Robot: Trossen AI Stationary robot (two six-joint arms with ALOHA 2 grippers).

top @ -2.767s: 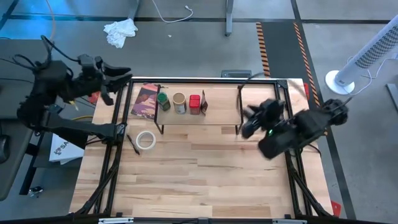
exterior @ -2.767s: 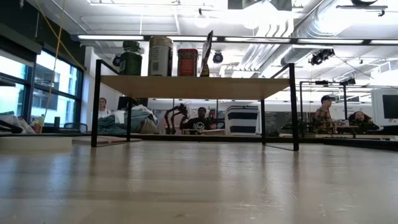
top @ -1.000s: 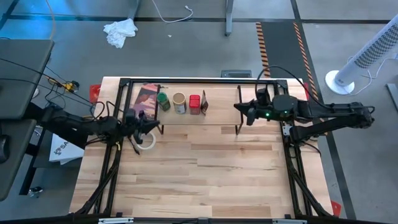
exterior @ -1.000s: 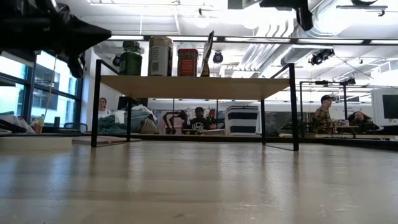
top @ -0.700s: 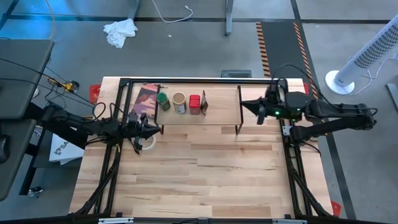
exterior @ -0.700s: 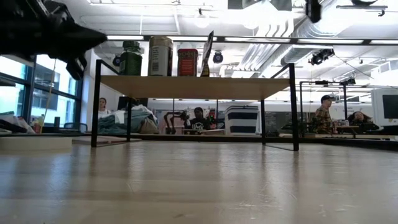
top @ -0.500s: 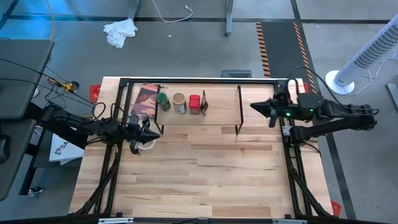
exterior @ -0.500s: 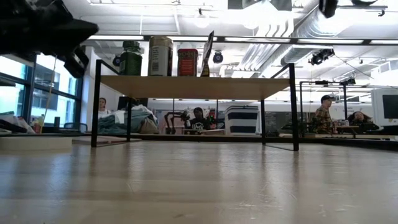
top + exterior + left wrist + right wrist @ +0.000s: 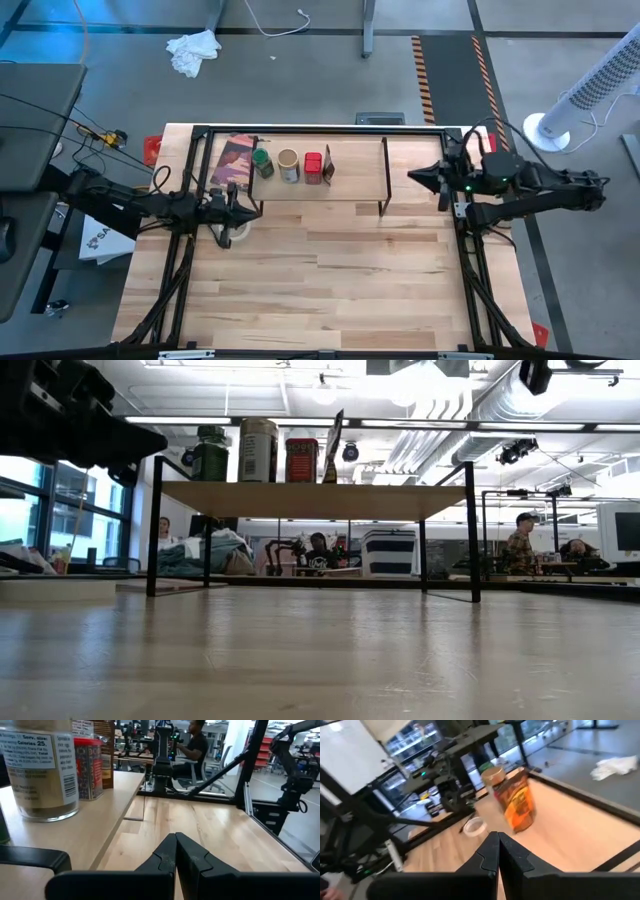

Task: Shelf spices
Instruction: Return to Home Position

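Observation:
The shelf (image 9: 345,178), a light board on thin black legs, stands at the table's far side. On its left half stand the green-lidded jar (image 9: 262,161), the tan-lidded jar (image 9: 288,165), the red tin (image 9: 313,165) and the orange-brown packet (image 9: 327,165), set on edge. The low view shows all of them on top of the shelf (image 9: 310,498). My left gripper (image 9: 250,206) hangs shut off the shelf's left end, above the table, its fingers (image 9: 175,847) pointing along the board. My right gripper (image 9: 414,176) is shut (image 9: 497,845) and held off the shelf's right end, pointing left.
A white tape roll (image 9: 233,228) lies on the table under the left gripper. A dark maroon flat packet (image 9: 233,162) lies left of the shelf. The table's black frame (image 9: 300,130) runs along its far and side edges. The near half of the table (image 9: 320,290) is bare wood.
My right gripper has turned to point left, just off the shelf's right end. My left gripper has shifted a little toward the shelf's left end. The spices have stayed where they were on the shelf.

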